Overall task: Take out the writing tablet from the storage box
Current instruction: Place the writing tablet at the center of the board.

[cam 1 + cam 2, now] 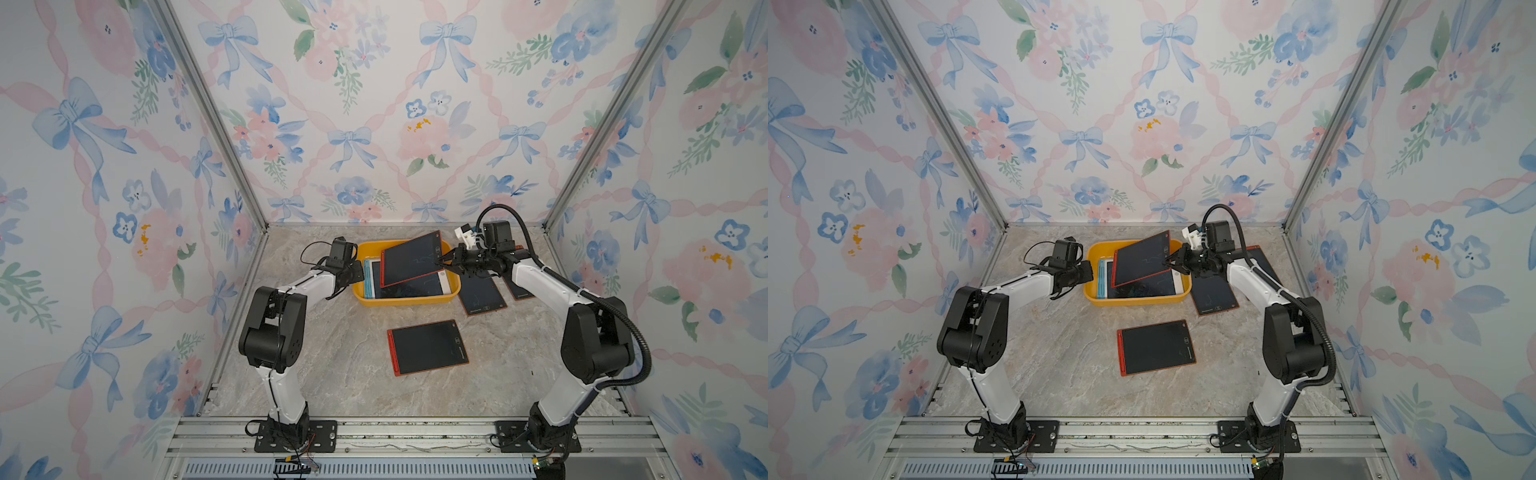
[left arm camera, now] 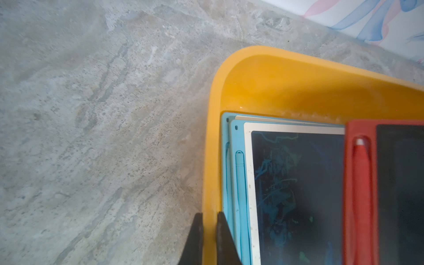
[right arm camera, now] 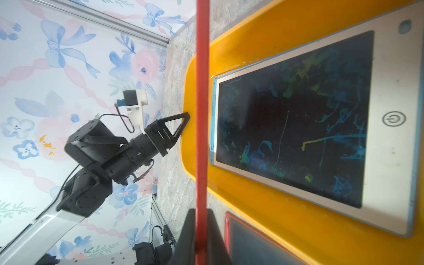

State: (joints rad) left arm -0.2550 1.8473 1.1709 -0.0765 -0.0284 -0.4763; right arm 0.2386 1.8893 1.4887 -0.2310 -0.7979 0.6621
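Note:
The yellow-orange storage box [image 1: 405, 300] [image 1: 1138, 300] stands at the back middle of the table. A red-framed writing tablet [image 1: 411, 257] [image 1: 1142, 257] hangs tilted above it, its right edge pinched in my shut right gripper [image 1: 441, 262] [image 1: 1169, 262]. The right wrist view shows this tablet edge-on [image 3: 202, 91] between the jaws of the gripper [image 3: 202, 213]. My left gripper [image 2: 209, 215] [image 1: 358, 270] is shut on the box's left rim [image 2: 207, 160]. A white-framed tablet [image 2: 296, 183] [image 3: 298, 128] lies in the box on top of blue-framed ones [image 2: 238, 183].
Another red-framed tablet [image 1: 427, 347] [image 1: 1156, 347] lies flat on the marble table in front of the box. Two more dark tablets [image 1: 482, 293] [image 1: 519, 291] lie right of the box, under my right arm. Floral walls close in the back and both sides.

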